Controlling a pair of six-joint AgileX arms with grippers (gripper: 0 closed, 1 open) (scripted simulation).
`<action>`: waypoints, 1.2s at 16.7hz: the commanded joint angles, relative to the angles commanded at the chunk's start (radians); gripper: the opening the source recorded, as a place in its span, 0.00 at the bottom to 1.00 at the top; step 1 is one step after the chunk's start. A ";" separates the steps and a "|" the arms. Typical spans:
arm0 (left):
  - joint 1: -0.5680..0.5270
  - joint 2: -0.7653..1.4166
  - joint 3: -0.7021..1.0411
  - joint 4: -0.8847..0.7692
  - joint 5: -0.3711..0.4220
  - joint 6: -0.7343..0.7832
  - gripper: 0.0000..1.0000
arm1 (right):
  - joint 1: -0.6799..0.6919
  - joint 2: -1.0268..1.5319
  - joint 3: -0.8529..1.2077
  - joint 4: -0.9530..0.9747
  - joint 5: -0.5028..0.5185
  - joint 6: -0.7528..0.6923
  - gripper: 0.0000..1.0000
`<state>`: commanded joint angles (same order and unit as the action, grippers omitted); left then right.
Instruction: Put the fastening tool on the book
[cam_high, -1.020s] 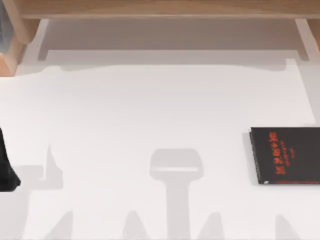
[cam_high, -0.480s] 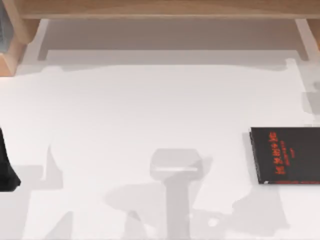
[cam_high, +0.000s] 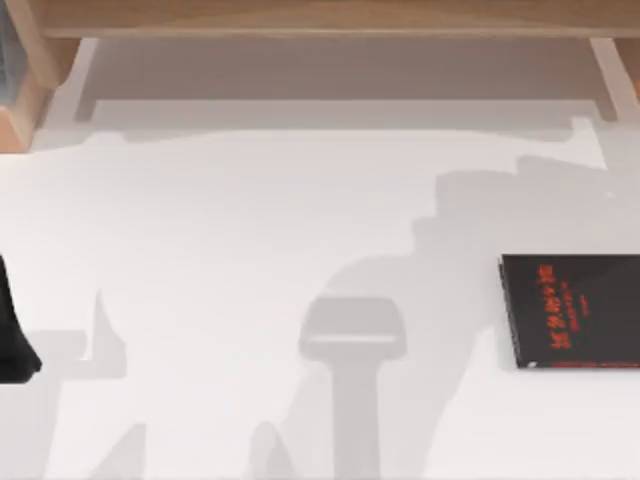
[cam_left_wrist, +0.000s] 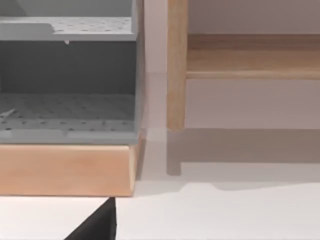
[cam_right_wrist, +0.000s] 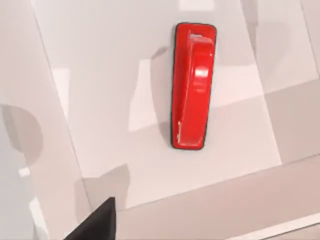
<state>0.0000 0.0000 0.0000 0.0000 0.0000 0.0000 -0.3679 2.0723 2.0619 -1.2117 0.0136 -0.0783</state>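
Two arms work at a white bench (cam_high: 250, 230), seen from above and from each wrist. Nearest the overhead camera's lower edge lie only soft grey shadows on the bench top. At the far left edge sits a black part of the left arm (cam_high: 12, 335), parked; whether its end effector is open or closed cannot be told. The left wrist view faces a wooden rack (cam_left_wrist: 176, 65) and a grey perforated shelf unit (cam_left_wrist: 67, 80) on a wooden base, with a black sliver of the arm's own hardware at the lower edge. On the bench's right side lies the book (cam_high: 572, 310), flat, black, with red lettering, running off the right edge of the overhead view. Along the far side stands a pale wooden shelf frame (cam_high: 320, 20). The right wrist view looks straight down on the tool (cam_right_wrist: 193, 86), a small glossy red wedge lying flat on a white surface, alone, with nothing touching it. A black corner of the right end effector (cam_right_wrist: 97, 222) shows at that view's lower edge; its state cannot be told. The tool looks rigid, light and smooth, so it may slip; a judgement is to close the fingers across its narrow width near the middle, on the two long flat sides. The book should bear it easily.
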 joint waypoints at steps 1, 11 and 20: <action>0.000 0.000 0.000 0.000 0.000 0.000 1.00 | -0.008 0.099 0.093 -0.053 -0.001 0.006 1.00; 0.000 0.000 0.000 0.000 0.000 0.000 1.00 | 0.007 0.543 0.521 -0.227 -0.010 0.066 1.00; 0.000 0.000 0.000 0.000 0.000 0.000 1.00 | 0.019 0.411 0.496 -0.331 -0.003 0.081 1.00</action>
<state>0.0000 0.0000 0.0000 0.0000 0.0000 0.0000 -0.3490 2.4830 2.5580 -1.5427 0.0105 0.0025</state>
